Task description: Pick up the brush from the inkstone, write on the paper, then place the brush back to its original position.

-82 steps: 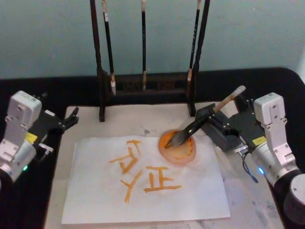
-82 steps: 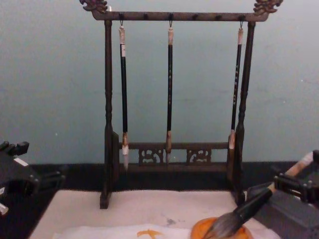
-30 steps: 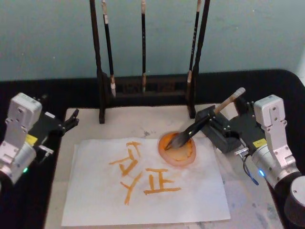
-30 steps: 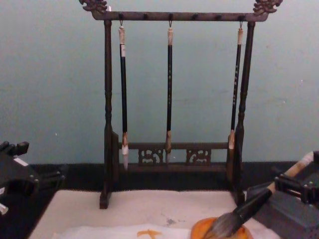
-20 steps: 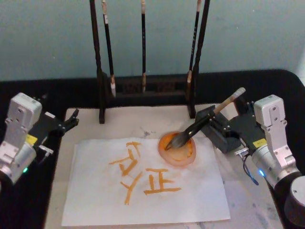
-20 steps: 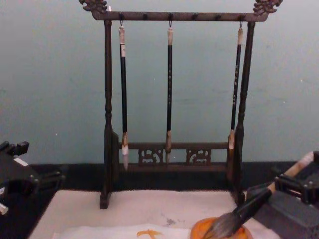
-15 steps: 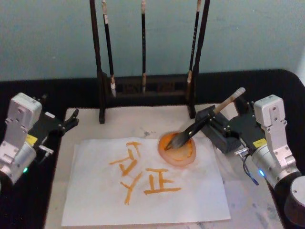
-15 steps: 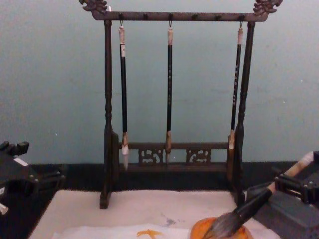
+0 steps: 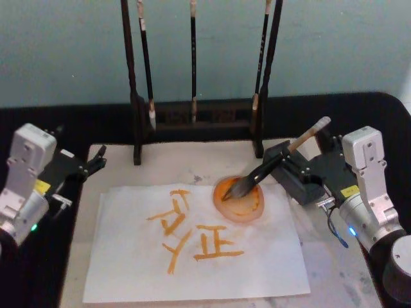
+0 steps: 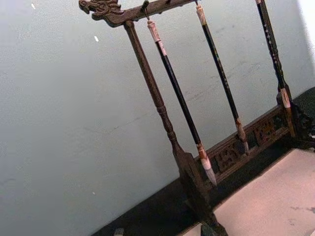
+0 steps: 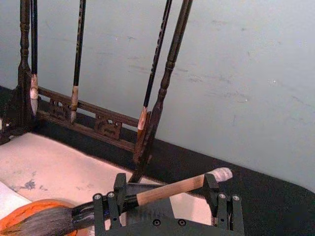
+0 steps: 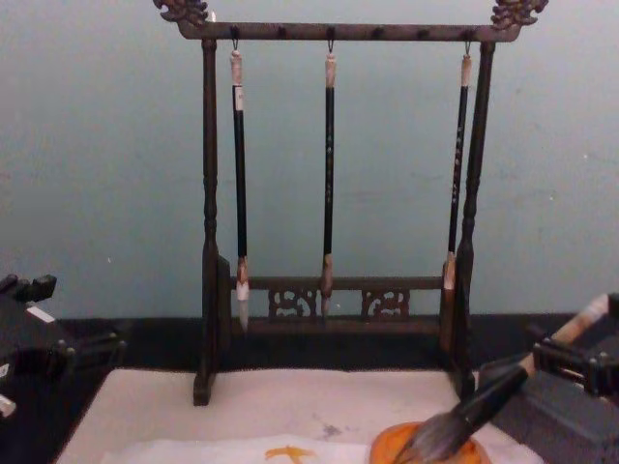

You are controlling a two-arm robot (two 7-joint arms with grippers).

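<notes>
Teal wall behind; wooden rack (image 9: 196, 122) hangs three thin brushes (image 12: 329, 174). Right gripper (image 9: 297, 159) fingers straddle one brush (image 9: 270, 165), apparently released, bristles resting in orange inkstone (image 9: 239, 200) on paper (image 9: 192, 247). Left gripper (image 9: 96, 160) idle; fingers open.

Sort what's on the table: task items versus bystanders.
Task items: brush, head resting in the orange dish, handle between the right gripper's open fingers; paper.

Bystanders: rack with three thin hanging brushes; beige mat; left gripper, off to the side.
</notes>
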